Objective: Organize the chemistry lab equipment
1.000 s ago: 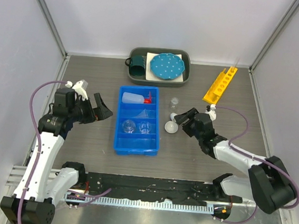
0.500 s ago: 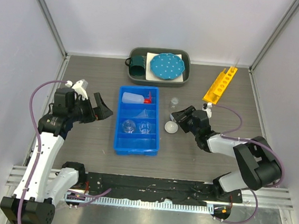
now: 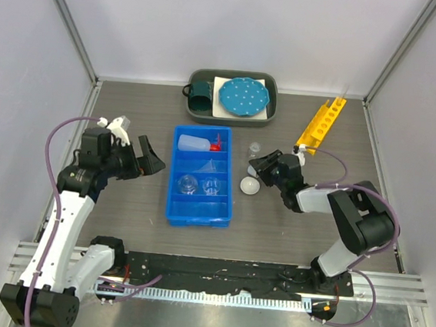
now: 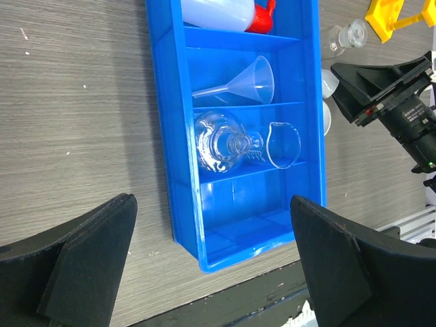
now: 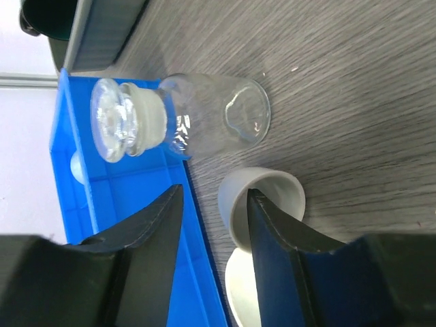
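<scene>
Both agape — right tool at white dish | flask beside blue bin | left tool facing bin

Bare tabletop lies open left of the blue bin and along its near side. Right of the bin the strip is tight. A stoppered glass flask and two small white dishes crowd it at the tips of the right end effector. The yellow rack stands well apart.
</scene>
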### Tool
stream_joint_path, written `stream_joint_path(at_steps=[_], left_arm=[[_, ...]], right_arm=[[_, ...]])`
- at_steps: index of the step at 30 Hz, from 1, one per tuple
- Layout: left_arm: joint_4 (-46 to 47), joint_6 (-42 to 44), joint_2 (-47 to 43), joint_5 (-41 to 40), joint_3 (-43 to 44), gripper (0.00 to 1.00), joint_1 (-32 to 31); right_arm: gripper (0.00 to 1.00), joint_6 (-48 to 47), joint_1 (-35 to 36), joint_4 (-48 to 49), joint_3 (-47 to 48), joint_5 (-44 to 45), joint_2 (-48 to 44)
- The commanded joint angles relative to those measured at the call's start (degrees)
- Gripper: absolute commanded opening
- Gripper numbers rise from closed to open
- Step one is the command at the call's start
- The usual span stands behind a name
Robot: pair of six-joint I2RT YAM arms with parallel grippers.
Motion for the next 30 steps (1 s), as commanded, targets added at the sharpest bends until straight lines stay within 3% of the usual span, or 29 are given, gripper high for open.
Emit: stream_joint_path(at_steps=[1, 3, 6, 7, 8, 13, 19, 23, 30], left_arm=[[0.95, 1.61, 0.25, -0.82, 1.39, 1.00, -0.71], [0.78, 1.87, 0.07, -1.44, 1.21, 1.00, -1.06], [0.60, 2.05, 0.16, -2.05, 1.38, 1.00, -1.42], [0.51, 2.13, 0.25, -2.23, 1.39, 1.00, -1.50], [0.43, 2.13, 0.25, -2.41, 1.56, 1.00, -1.68], [0.51, 2.40, 0.34, -3.20, 1.47, 1.00, -2.12], [0.78, 2.13, 0.34, -3.37, 1.04, 1.00, -2.21], [0.60, 2.05, 0.43, -4.08, 1.21, 1.00, -2.21], [-0.19, 2.22, 0.07, -4.52, 1.82, 1.00, -2.21]], right_arm=[[0.46, 0.02, -0.05, 4.36, 2.39, -0.96, 2.34], [0.40, -0.07, -0.05, 4.63, 2.74, -1.05, 3.40], [0.19, -1.38, -0.14, 3.58, 3.80, -1.14, 3.93], [0.04, -2.00, -0.06, 2.88, 4.15, -1.23, 3.76], [0.01, -2.53, -0.05, 1.13, 4.50, -1.05, 3.41], [0.01, -10.51, 1.08, -8.62, 7.40, 3.42, -4.30], [0.01, -24.91, 4.51, -27.25, 18.98, 7.56, -11.18], [0.01, -32.56, 8.46, -43.31, 35.65, 6.33, -6.73], [0.01, -39.61, 16.55, -58.37, 57.57, 6.15, 8.99]])
